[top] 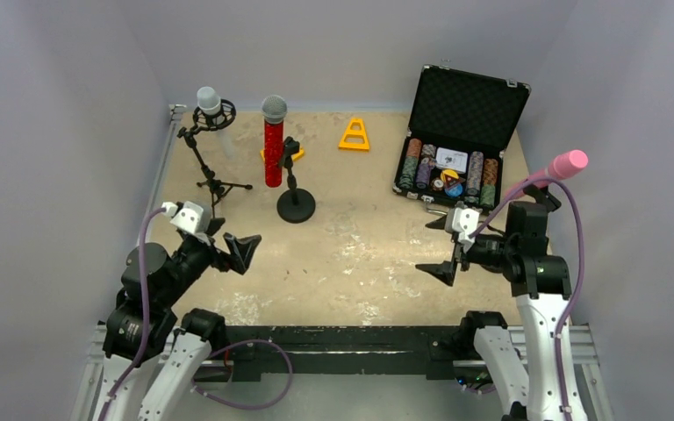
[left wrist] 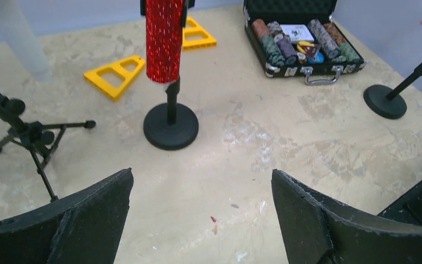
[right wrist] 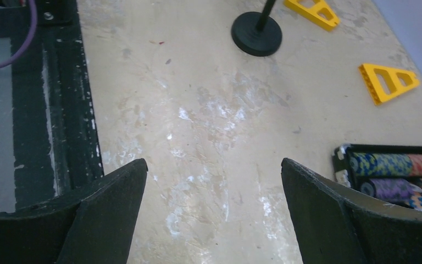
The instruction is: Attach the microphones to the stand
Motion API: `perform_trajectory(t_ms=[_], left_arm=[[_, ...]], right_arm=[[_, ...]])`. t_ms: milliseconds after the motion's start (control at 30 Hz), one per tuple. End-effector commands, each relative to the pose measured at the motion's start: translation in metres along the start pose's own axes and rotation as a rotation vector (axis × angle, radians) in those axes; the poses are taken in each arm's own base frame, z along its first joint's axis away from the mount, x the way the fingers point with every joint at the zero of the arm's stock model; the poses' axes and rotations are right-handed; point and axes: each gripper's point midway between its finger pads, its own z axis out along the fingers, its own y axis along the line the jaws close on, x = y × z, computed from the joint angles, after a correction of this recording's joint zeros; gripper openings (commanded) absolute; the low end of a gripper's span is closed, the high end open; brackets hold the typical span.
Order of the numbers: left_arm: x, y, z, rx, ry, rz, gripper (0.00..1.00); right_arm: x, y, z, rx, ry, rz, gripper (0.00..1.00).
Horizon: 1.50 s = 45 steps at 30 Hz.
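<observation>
Left gripper (top: 231, 241): fingers spread wide, nothing between them, held well up over the near part of the worn beige table (top: 360, 263) and aimed toward the stands. Right gripper (top: 443, 247): likewise gaping and empty, facing inward across the bare middle. Both arms still moving, kept clear of the stands so as not to knock them.

Just behind the right arm (top: 535, 272): all-pink stick microphone (top: 567, 163), perched at the top of a slanted black round-base stand (left wrist: 384, 102), head angled out past the table's right edge.

Further in, centre-left: glittery red microphone with silver mesh head (top: 273, 145), upright, held in the clip of a short black stand with a round weighted base (top: 296, 206); heavy foot presumably there to stop tipping.

Left of that: white microphone with grey mesh head (top: 210, 103), cradled in the ring mount of a black tripod stand (top: 213, 180).

Judged from this, all three seated, nothing left to pick up.

At the back: yellow triangular plastic frames (top: 354, 135) and an open black case of poker chips (top: 456, 162), apart from the stands, no part in the job.
</observation>
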Motion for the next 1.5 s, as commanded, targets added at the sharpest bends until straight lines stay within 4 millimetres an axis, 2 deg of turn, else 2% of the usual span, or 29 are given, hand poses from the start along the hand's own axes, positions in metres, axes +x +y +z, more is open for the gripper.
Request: perform_trajectory(t_ms=[0,200,367,533,767,900,967,1100,1300,1467], left_arm=[[0.036,-0.003,-0.005,0.009,0.080,-0.073,0.99],[0.054,-0.004,0.001,0.026,0.113,-0.121,0.99],[0.060,-0.005,0.006,0.037,0.118,-0.128,0.99],[0.064,-0.002,0.008,0.020,0.131,-0.138,0.99],[0.067,0.004,0.009,-0.015,0.134,-0.151,0.99],[0.069,0.006,0.009,-0.028,0.137,-0.152,0.99],[0.068,0.007,0.009,-0.029,0.135,-0.151,0.99],[0.069,0.008,0.009,-0.037,0.136,-0.152,0.99],[0.069,0.014,0.008,-0.073,0.134,-0.161,0.99],[0.067,0.016,0.007,-0.095,0.126,-0.174,0.99]], right_arm=[[-0.031,-0.038,-0.017,0.209,0.021,0.028,0.95],[-0.046,-0.052,-0.020,0.303,-0.016,0.172,0.99],[-0.048,-0.063,-0.018,0.378,-0.004,0.206,0.99],[-0.040,-0.078,-0.017,0.467,0.011,0.233,0.99],[-0.043,-0.105,-0.032,0.669,-0.043,0.289,0.99],[-0.047,-0.112,-0.042,0.739,-0.059,0.261,0.99],[-0.048,-0.110,-0.042,0.729,-0.053,0.243,0.99],[-0.057,-0.092,-0.034,0.599,-0.048,0.166,0.99],[-0.071,-0.085,-0.034,0.569,-0.100,0.206,0.99],[-0.070,-0.068,-0.026,0.464,-0.086,0.180,0.99]])
